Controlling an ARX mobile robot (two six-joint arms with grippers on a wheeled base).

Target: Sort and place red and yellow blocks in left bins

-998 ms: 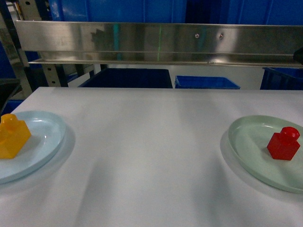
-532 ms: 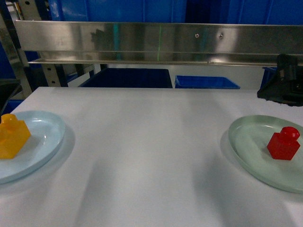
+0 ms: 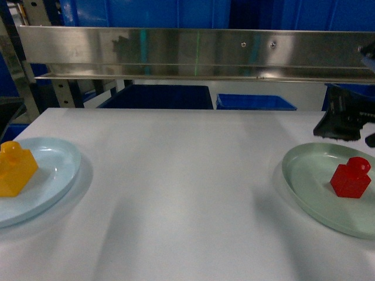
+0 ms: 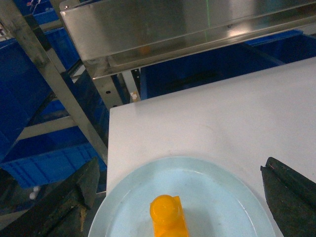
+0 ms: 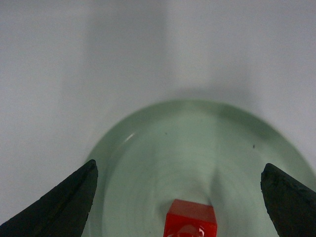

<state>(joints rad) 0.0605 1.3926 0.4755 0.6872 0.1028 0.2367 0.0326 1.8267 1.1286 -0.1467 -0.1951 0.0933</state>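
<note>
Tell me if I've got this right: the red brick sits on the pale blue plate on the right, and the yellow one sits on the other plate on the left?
Not quite. The red brick sits on a pale green plate, not a pale blue one; the head view shows it, and the right wrist view confirms it. The rest holds: the yellow brick sits on the other plate, the pale blue one, on the left.

The yellow block (image 3: 15, 168) sits upright on the pale blue plate (image 3: 55, 175) at near left; the red block (image 3: 350, 177) sits upright on the pale green plate (image 3: 307, 175) at right. Blue bins (image 3: 256, 102) stand beyond the surface's far edge.
</note>
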